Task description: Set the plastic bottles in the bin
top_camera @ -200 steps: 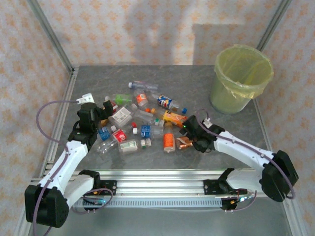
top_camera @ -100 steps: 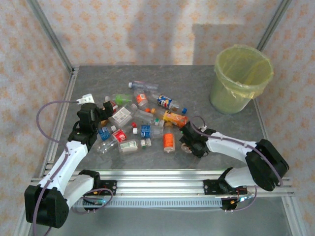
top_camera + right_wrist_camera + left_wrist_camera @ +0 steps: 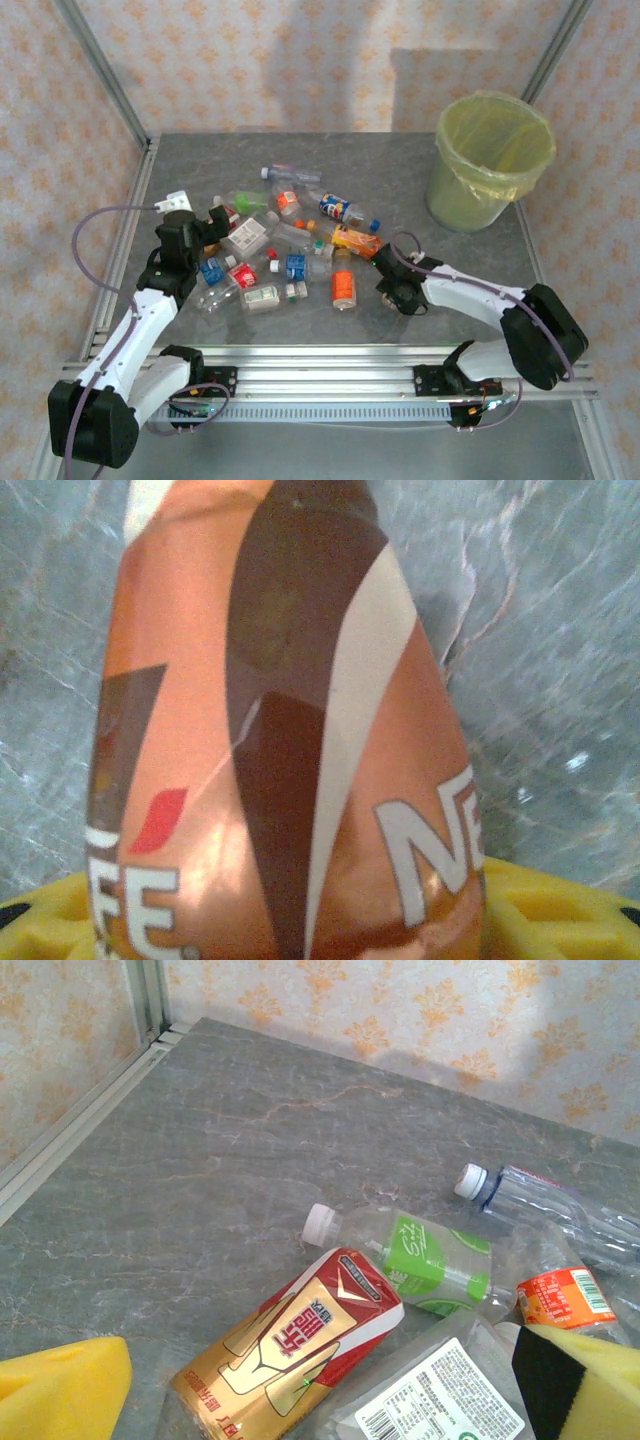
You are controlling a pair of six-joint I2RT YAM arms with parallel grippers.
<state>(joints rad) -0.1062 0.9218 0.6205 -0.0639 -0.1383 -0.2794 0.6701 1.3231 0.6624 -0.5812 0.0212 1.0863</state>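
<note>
the plastic bottles (image 3: 295, 266) are small, crushed and mostly clear, with glossy coloured labels, and lie in a loose heap on the grey marble-like worktop (image 3: 400, 170), well apart from the bin (image 3: 465, 195), a round tapered bucket lined with a thin yellow-green bag at the far right corner. the right claw (image 3: 388, 290) is down at the heap's right edge with a shiny orange-brown bottle (image 3: 290, 730) between its yellow pads (image 3: 560, 910), which now press it. the left claw (image 3: 325, 1390) stands wide open over a red and gold bottle (image 3: 290, 1345), a clear green-labelled bottle (image 3: 430, 1265) just beyond.
</note>
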